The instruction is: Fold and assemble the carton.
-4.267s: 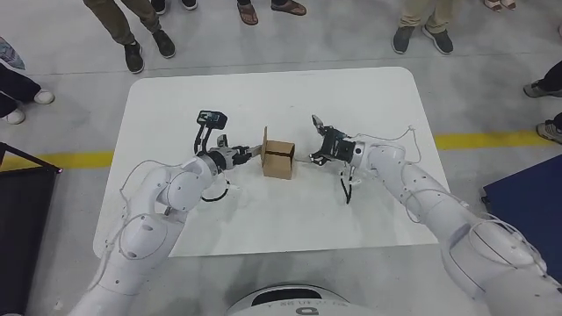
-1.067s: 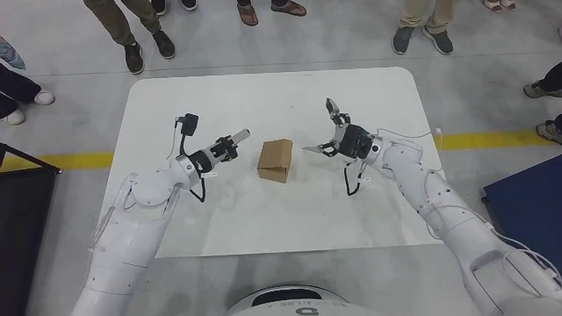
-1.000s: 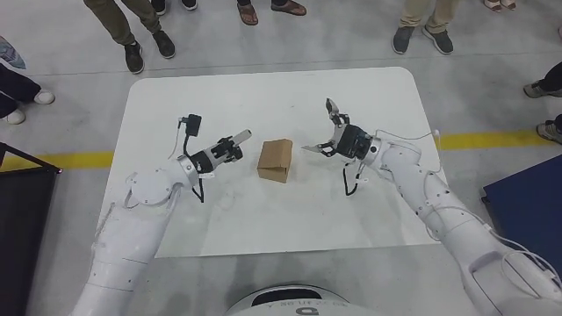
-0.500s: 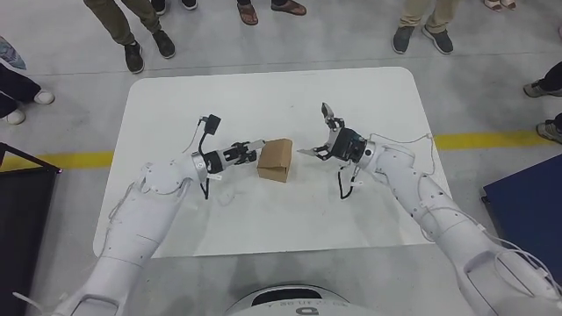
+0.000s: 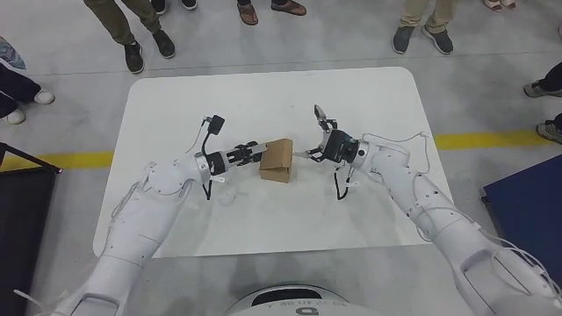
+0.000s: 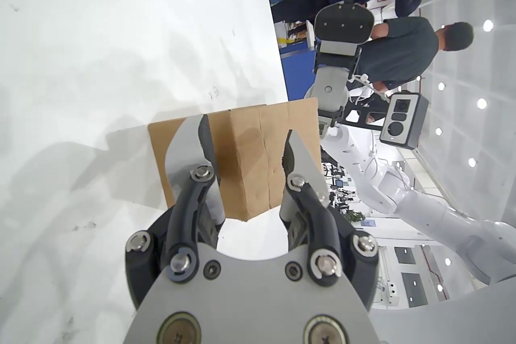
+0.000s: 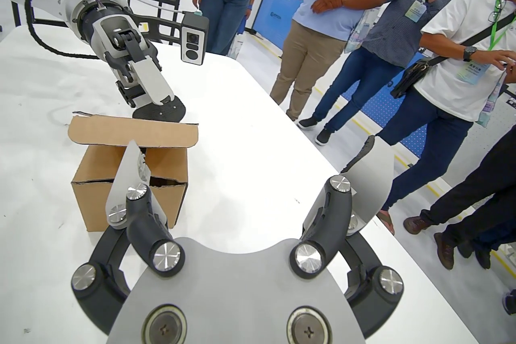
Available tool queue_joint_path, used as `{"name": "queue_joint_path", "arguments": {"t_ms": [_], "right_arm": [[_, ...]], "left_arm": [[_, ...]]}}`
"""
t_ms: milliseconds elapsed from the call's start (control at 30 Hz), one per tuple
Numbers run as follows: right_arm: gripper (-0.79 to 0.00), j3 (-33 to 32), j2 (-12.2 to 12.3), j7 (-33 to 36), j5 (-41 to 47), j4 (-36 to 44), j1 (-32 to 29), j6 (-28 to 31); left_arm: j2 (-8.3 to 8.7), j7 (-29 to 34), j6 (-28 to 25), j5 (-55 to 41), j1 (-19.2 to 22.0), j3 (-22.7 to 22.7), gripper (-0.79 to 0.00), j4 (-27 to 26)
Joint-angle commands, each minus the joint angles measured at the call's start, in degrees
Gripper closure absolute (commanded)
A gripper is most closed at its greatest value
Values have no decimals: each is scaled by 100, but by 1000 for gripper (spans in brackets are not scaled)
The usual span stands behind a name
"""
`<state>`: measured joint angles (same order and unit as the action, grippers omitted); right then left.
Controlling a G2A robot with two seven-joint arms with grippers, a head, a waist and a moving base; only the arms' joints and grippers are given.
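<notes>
Two claws, half-open left claw (image 5: 248, 151) and open right claw (image 5: 309, 133), sit beside the carton (image 5: 277, 160). Best to push its flap (image 7: 133, 134) down slowly.

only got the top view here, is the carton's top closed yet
Observer: No. The right wrist view shows the carton with its flap raised on the left claw side, and a dark gap at the opposite side.
Operator: right claw gripping anything
Observer: No, the right claw is open wide; one finger is in front of the carton, the other away from it.
Operator: and the left claw
Observer: Half open, its fingers either side of the flap's crease.
</notes>
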<state>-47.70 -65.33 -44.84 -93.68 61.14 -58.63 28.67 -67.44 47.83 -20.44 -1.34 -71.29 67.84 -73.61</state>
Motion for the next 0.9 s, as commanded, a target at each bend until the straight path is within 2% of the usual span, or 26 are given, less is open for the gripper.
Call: {"name": "queue_joint_path", "arguments": {"t_ms": [0,467,700,867], "right_arm": [[-785,2,-6,19,-10,3,1,6],[-785,125,-80,201,-165,174,4,0],[-785,156,-107,264,-199,67,-3,37],[-785,144,-105,281,-259,41,-15,64]], "left_arm": [[11,-14,-2,34,-31,8,-376,-39],[59,-119,45,168,-172,-12,-376,-249],[94,-343,216,842,-243,-88,-376,-475],[106,-420,301,992,-285,-128,-376,-623]]}}
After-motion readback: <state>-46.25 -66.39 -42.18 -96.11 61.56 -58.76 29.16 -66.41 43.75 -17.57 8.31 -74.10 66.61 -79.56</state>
